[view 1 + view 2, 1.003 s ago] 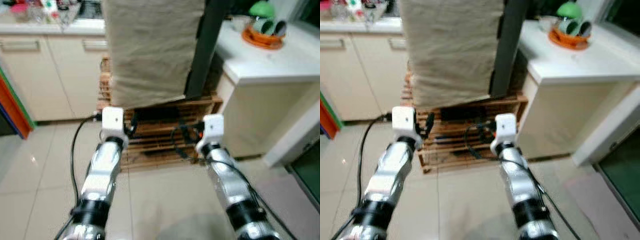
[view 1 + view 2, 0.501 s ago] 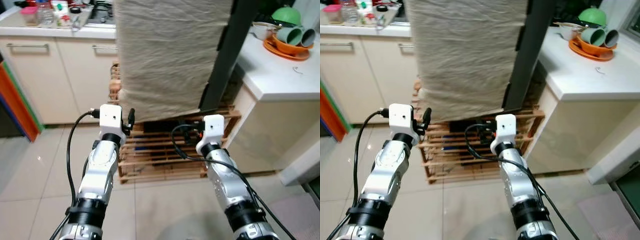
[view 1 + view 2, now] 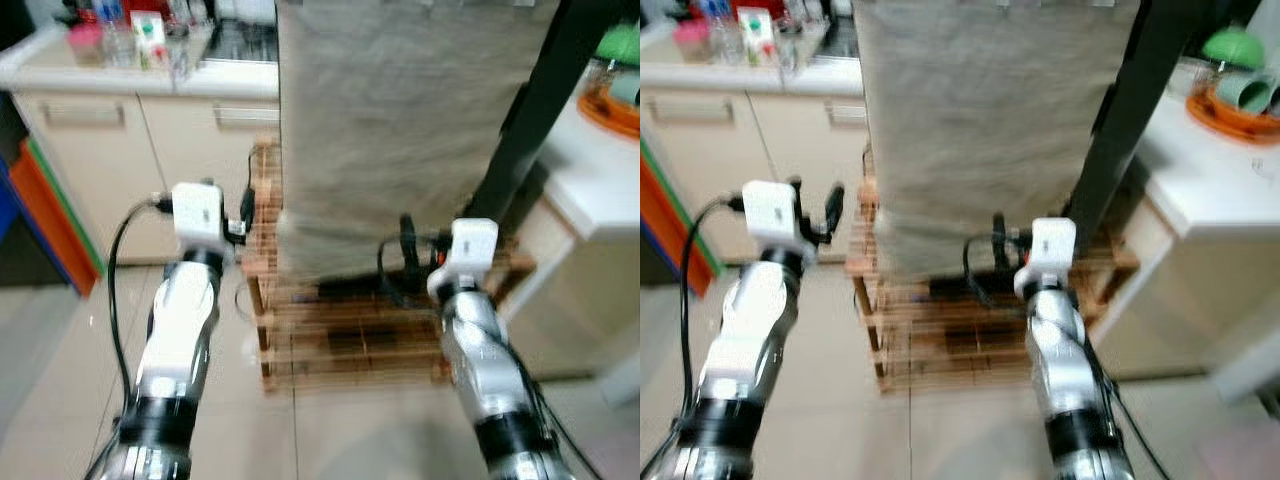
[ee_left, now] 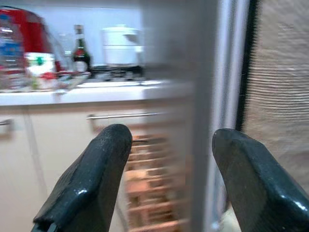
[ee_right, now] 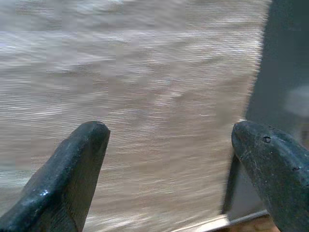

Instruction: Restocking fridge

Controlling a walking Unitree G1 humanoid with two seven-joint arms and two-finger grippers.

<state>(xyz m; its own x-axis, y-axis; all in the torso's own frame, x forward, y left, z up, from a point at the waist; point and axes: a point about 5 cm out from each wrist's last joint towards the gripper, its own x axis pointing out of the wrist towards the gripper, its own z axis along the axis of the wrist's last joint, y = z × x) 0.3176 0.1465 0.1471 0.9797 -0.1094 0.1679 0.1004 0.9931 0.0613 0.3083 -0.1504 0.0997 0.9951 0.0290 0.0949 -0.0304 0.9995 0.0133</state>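
Both arms raised before the tall cloth-draped fridge [image 3: 400,130] standing on a wooden pallet [image 3: 350,340] straight ahead, left gripper [image 4: 169,159] and right gripper [image 5: 169,154] each spread wide apart, holding nothing; frames blurred.

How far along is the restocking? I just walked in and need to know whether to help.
Nothing shows as stocked. Both grippers, left and right, are open and hold nothing, raised toward a cloth-covered unit on a wooden rack. No groceries are in hand, so this fits heading to fetch items or having finished.
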